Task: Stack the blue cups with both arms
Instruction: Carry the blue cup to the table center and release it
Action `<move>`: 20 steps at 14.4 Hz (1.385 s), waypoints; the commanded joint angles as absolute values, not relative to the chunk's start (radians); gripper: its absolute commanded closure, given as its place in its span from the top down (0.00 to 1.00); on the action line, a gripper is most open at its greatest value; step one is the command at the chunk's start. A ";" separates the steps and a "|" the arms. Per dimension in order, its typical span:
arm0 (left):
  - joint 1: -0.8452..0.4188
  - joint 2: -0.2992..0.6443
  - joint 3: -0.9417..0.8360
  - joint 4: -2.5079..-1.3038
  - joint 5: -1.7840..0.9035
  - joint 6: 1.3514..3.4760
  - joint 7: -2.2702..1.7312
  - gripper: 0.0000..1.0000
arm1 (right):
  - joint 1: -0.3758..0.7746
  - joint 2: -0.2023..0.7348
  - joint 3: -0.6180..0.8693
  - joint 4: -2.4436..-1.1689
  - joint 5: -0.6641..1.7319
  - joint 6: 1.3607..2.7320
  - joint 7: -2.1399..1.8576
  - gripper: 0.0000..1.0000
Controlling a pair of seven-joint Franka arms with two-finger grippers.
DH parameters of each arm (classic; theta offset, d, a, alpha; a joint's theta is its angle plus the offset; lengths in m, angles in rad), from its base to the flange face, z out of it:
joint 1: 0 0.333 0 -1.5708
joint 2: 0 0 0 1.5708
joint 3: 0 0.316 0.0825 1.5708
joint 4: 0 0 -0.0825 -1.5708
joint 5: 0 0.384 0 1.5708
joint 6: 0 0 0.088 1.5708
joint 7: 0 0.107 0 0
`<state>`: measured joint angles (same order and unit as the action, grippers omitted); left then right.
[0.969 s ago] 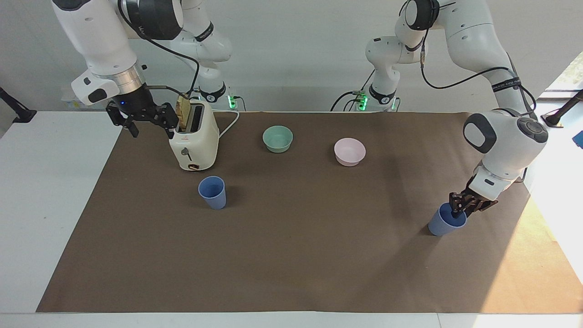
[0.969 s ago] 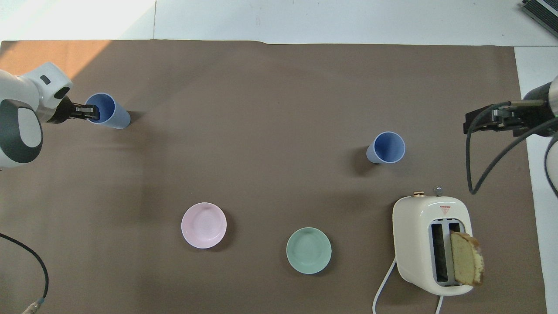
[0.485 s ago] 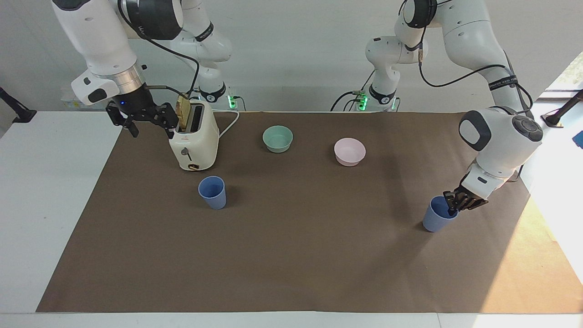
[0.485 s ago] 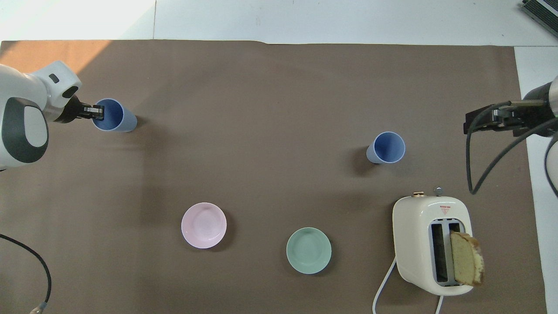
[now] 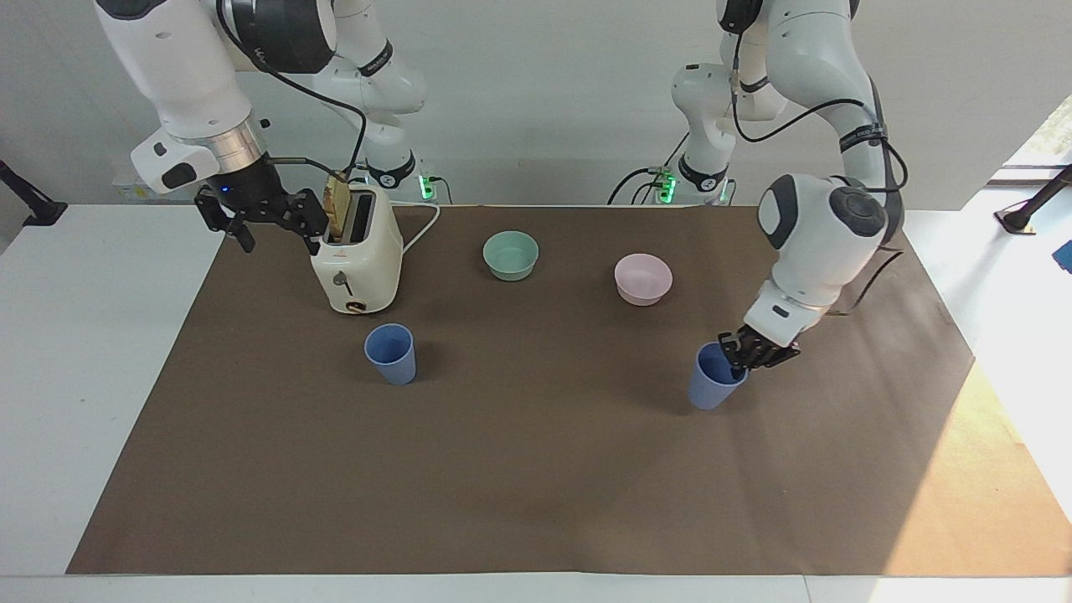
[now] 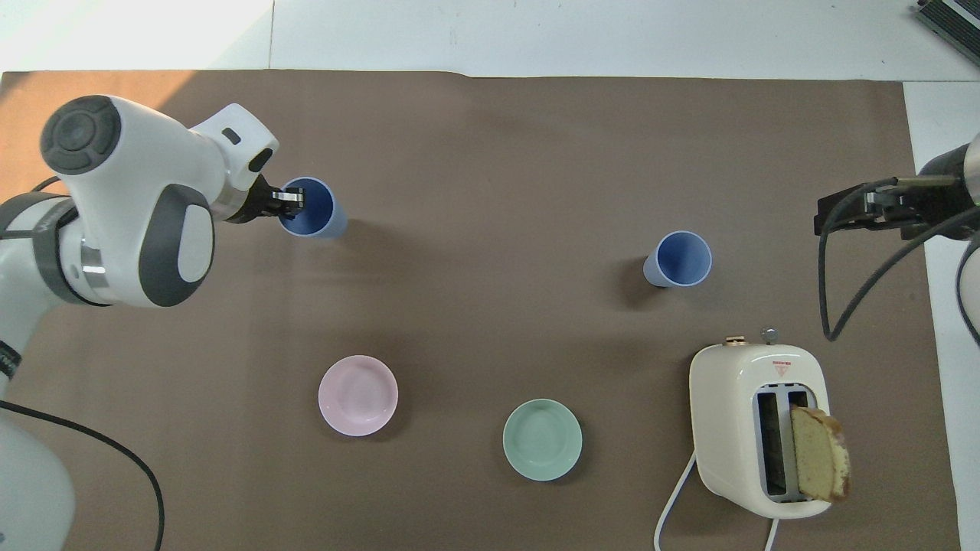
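Clearly one blue cup (image 5: 712,385) is gripped at its rim by the left gripper (image 5: 748,357), one of the fingers (image 6: 289,197) inside the mouth and the other outside, closed on the wall. This cup is upright, its mouth facing up, over the brown mat (image 5: 536,469) toward the left arm's end of the surface (image 5: 92,352); whether its base touches the mat cannot be told. The left arm (image 5: 825,239) bends down steeply from its elbow, wrist angled so the fingers point down and inward to the cup.

Well apart, the second blue cup (image 5: 391,353) stands upright on the mat, toward the right arm's end, just farther from the robots than the cream toaster (image 5: 356,255), which has a slice of bread (image 6: 819,453) standing in one slot.

Waiting, the right gripper (image 5: 264,219) hangs in the air beside the toaster's top, fingers spread and empty, its wrist pointing down.

Between the cups, nearer the robots, sit the teal bowl (image 5: 511,255) and the pink bowl (image 5: 643,279).
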<state>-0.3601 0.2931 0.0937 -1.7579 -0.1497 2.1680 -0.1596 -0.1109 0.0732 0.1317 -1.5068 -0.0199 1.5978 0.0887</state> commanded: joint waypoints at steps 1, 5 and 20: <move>-0.480 0.284 0.115 -1.796 -0.149 2.195 -0.311 0.00 | -0.121 0.057 0.135 -1.528 0.000 1.606 0.067 1.00; -0.601 0.258 0.117 -1.890 -0.146 2.246 -0.497 0.00 | -0.121 0.052 0.135 -1.534 0.002 1.612 0.069 1.00; -0.399 0.066 0.129 -1.882 -0.146 2.045 -0.240 1.00 | -0.086 0.150 0.141 -1.756 0.002 1.923 0.078 1.00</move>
<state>-0.4735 0.1460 0.1357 -1.8607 -0.1488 2.1230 -0.3456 -0.0800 0.1116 0.1365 -1.7421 -0.0190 1.8632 0.0887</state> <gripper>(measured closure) 0.000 0.000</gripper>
